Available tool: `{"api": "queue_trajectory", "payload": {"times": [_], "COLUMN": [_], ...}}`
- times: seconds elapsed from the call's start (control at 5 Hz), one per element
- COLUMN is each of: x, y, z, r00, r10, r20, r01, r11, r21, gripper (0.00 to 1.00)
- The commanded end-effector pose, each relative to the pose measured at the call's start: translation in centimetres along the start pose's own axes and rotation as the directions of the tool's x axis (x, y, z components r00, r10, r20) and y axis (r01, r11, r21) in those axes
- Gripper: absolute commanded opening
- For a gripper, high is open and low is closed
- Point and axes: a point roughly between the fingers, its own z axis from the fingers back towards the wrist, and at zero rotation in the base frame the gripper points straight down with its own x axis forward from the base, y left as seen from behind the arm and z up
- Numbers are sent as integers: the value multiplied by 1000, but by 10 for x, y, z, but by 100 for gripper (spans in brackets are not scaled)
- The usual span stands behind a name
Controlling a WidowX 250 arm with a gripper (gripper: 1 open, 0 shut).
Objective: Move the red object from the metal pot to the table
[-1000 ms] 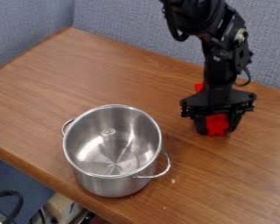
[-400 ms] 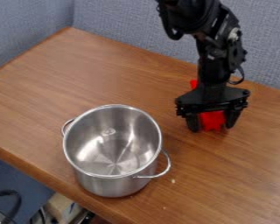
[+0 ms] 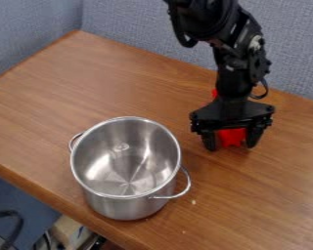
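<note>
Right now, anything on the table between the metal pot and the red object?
Nothing: in the camera view only bare table separates the metal pot from the red object, which sits between the open gripper fingers.

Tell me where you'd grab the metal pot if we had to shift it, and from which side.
Likely the rim of the metal pot, from above: one finger inside, one outside the wall. It stands upright, mouth open and empty, so the thin wall is exposed all round. The small loop handle at its lower right looks too small to pinch. Come from the pot's right side, nearest the end effector.
</note>
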Motion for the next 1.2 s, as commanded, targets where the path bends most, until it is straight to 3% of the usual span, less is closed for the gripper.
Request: {"api": "queue_trajectory", "payload": {"times": [0.0,0.2,0.4,0.6,1.0], "x": [9,10,10,10,17], "y": [-2,2,6,0,-2], "z": [13,11,9,14,33], "r00": [999,999,999,999,998], "r10": [-33,-15,1,-23,-47], "r20": [29,34,40,38,44], "r01": [33,15,-2,22,47], "r11": [999,1000,1000,1000,999], "r21": [-8,2,13,18,16], "gripper": [100,0,0,100,100]}}
